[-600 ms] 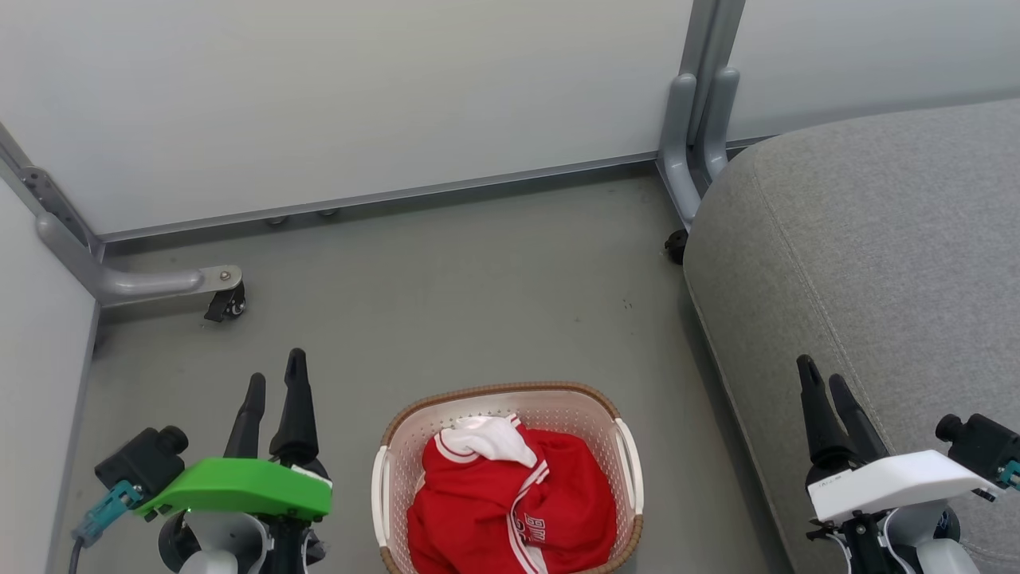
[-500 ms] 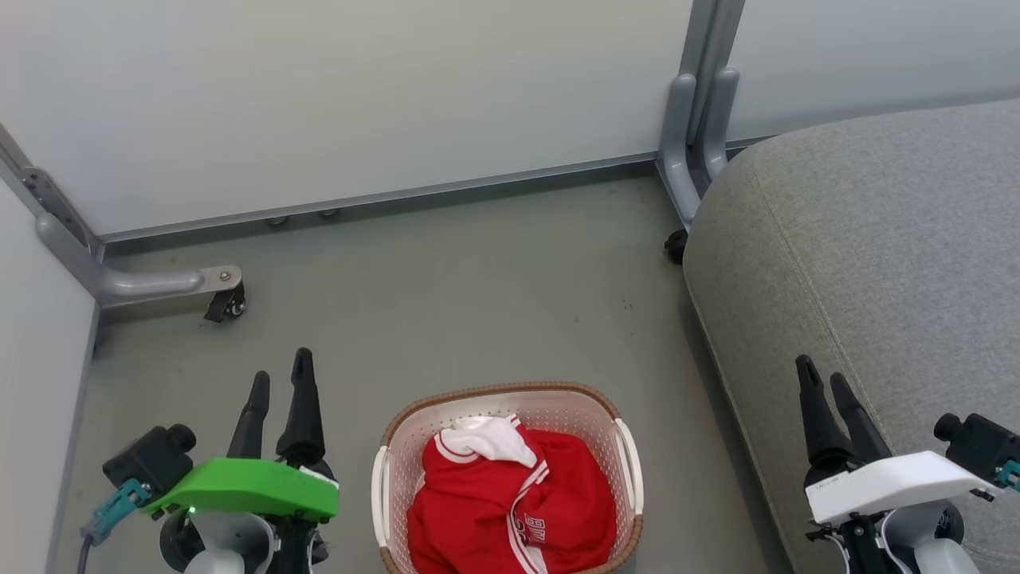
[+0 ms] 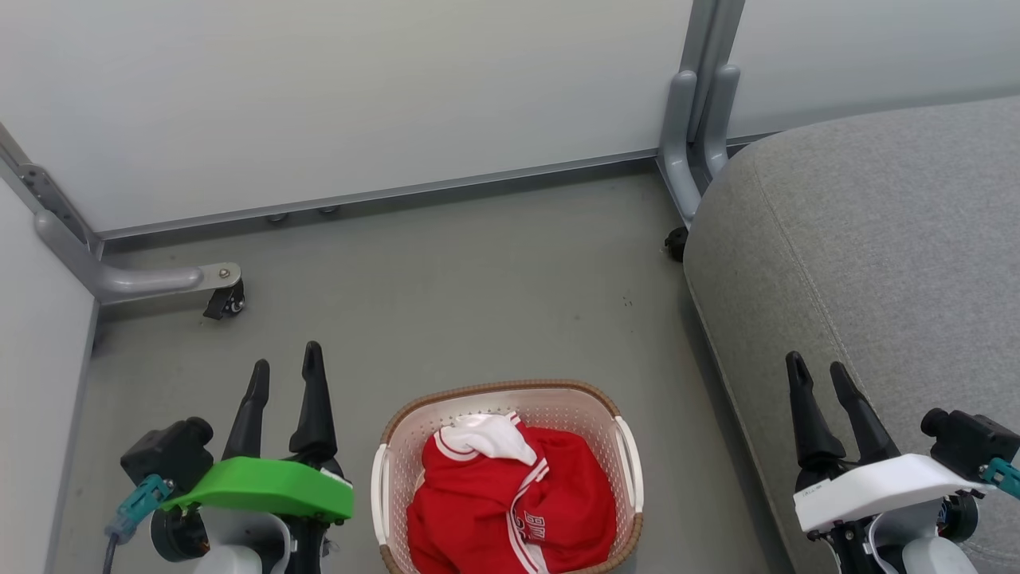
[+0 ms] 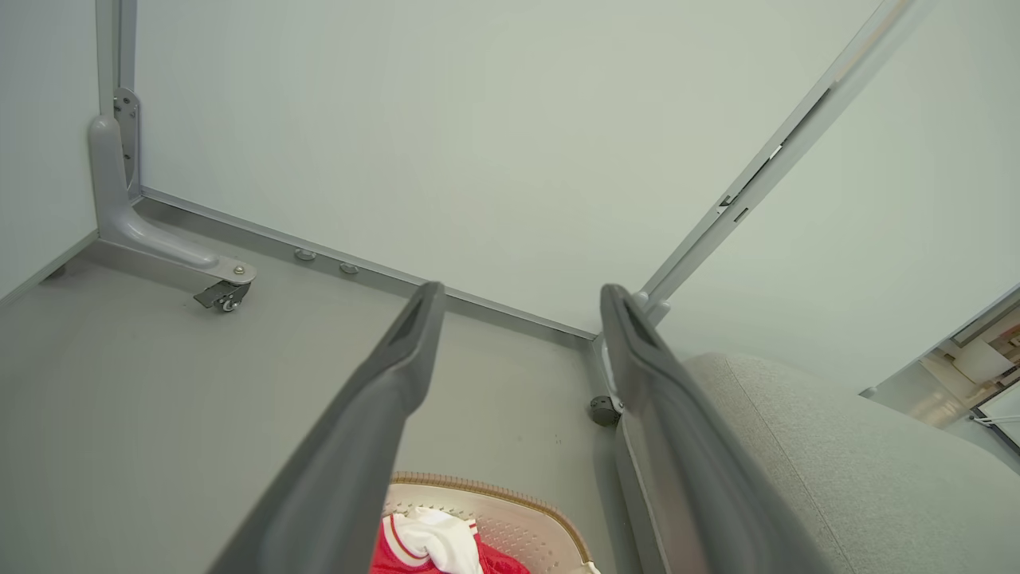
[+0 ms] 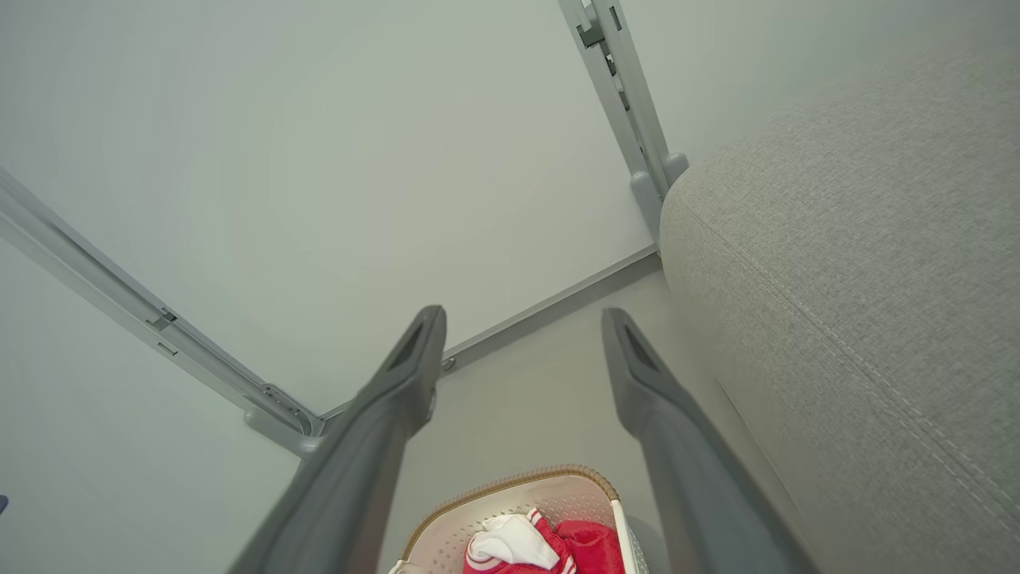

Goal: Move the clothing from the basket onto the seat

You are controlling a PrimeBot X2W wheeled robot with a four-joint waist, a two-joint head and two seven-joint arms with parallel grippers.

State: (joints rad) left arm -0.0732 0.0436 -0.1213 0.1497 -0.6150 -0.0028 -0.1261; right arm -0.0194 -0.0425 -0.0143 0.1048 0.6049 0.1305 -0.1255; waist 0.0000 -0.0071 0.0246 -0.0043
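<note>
**Open grippers closing on the basket**

The clothing (image 3: 510,502) lies heaped inside the basket (image 3: 494,391), which stands on the floor (image 3: 478,279). Its white trim sits on top, toward the basket's far rim. The seat (image 3: 876,239) is just right of the basket and higher than it. The left gripper (image 3: 284,363) hangs to the basket's left and the right gripper (image 3: 814,365) to its right, over the seat's edge. Both have their fingers apart and hold nothing.

The step in hand looks like the reach for the heap. To do it well:
- Come down from above the basket rather than from the side, keeping clear of the rim and handles.
- Straddle a raised fold; the bunch by the white trim is the likeliest.
- Sink deep enough to catch cloth, not the perforated wall.
- Lift straight up until the hanging cloth clears the rim, then swing right to the seat.

The basket is probably light, so snagged cloth could drag it along.

Against the earlier frames, both grippers have edged toward the basket, the left more plainly. The basket and clothing lie as they did.
</note>
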